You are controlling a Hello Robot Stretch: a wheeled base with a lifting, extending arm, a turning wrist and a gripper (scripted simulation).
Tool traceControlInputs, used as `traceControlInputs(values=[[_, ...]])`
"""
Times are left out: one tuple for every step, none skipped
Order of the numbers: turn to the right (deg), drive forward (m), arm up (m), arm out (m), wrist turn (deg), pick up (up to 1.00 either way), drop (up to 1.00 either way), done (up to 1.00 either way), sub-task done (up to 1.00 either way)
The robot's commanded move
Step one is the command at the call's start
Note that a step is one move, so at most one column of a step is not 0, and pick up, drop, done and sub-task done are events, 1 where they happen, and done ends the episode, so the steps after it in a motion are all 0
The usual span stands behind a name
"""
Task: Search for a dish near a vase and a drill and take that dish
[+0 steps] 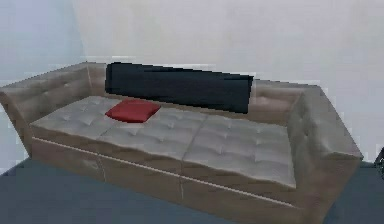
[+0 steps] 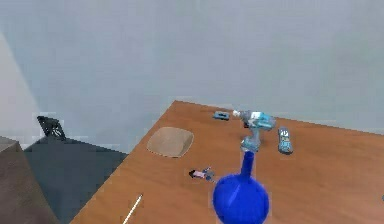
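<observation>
Arm side view: the tan dish lies flat near the wooden table's left edge, left of the blue vase and the drill; I cannot tell my gripper's state, nor which way the dish lies from it.

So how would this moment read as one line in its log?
ahead: sofa, red cushion | side: table with dish, vase, drill | dish: lying on table, not yet taken

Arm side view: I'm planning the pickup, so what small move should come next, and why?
Probably roll the base slightly forward: the tan dish lies on the table left of the view's middle, with the blue vase and drill nearby.
</observation>
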Motion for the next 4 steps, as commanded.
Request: traceControlInputs(values=[[0.0,0.00,0.38,0.00,0.0,0.00,0.00,0.00,0.00],[0.0,0.00,0.00,0.36,0.0,0.00,0.00,0.00,0.00],[0.0,0.00,0.00,0.00,45.0,0.00,0.00,0.00,0.00],[0.0,0.00,0.00,0.00,45.0,0.00,0.00,0.00,0.00]])
